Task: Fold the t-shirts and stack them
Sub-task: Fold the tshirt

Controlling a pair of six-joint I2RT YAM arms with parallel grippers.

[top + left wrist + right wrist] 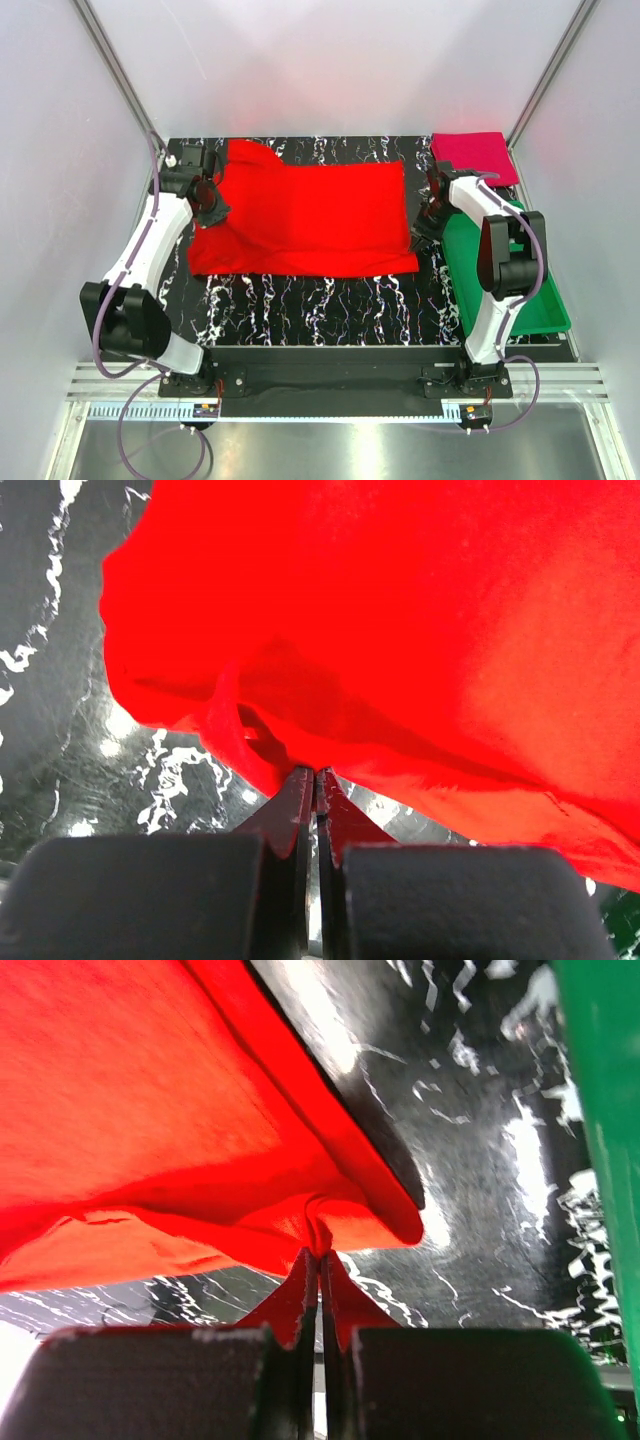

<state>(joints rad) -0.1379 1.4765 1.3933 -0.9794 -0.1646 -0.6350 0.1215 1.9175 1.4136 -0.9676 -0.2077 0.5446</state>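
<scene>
We find the bright red t-shirt [300, 215] spread left of the green tray [520, 310]. The left gripper [316, 772] and right gripper [320, 1255] each pinch an opposite edge, jaws fully closed. We advise lifting both evenly, keeping the cloth taut.

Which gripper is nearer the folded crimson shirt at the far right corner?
Right. The right gripper pinches the right edge of the red shirt, just short of the crimson shirt. The left gripper pinches the opposite edge, far to the left.
</scene>
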